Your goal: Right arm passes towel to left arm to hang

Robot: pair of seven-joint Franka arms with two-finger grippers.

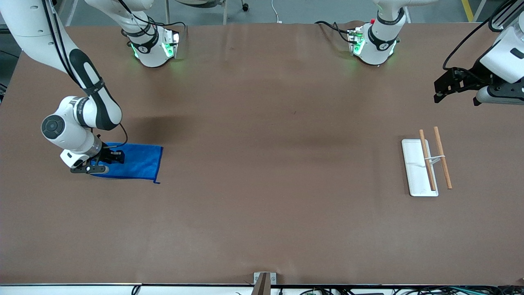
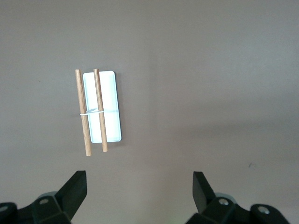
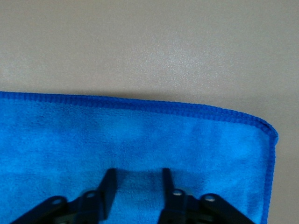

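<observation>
Towel (image 1: 137,161) lies flat on the bench (image 1: 262,184) at the right arm's end. Right tool (image 1: 107,157) is down on the towel, its fingers (image 3: 108,189) pressed into the cloth with a narrow gap and a strip of towel between them. Left tool (image 1: 443,87) hangs over the bench at the left arm's end, fingers (image 2: 77,186) wide apart, waiting above a white tray (image 1: 413,164) with two wooden rods (image 1: 443,157).

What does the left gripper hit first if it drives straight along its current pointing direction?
Probably bare table. The left gripper, open, hangs over the left arm's end; the white rack with two wooden rods sits off its axis. The exact contact spot is unclear.
</observation>
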